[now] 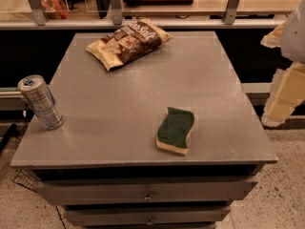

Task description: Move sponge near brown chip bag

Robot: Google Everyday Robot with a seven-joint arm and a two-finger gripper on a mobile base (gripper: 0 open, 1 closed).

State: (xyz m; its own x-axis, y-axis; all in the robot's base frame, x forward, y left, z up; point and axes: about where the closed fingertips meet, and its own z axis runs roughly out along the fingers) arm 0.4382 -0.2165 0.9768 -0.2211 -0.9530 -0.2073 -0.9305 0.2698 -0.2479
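Observation:
The sponge [176, 130], dark green on top with a pale yellow base, lies flat on the grey table near its front right. The brown chip bag [129, 43] lies flat at the far left of the table top, well apart from the sponge. My gripper [284, 98], cream-coloured, hangs at the right edge of the view, off the table's right side and higher than the sponge. It holds nothing that I can see.
A silver drink can [41, 102] stands at the table's left edge [28, 142]. Drawers [147, 191] sit below the table front. A rail and glass partition [143, 18] run behind the table. Speckled floor lies to the right.

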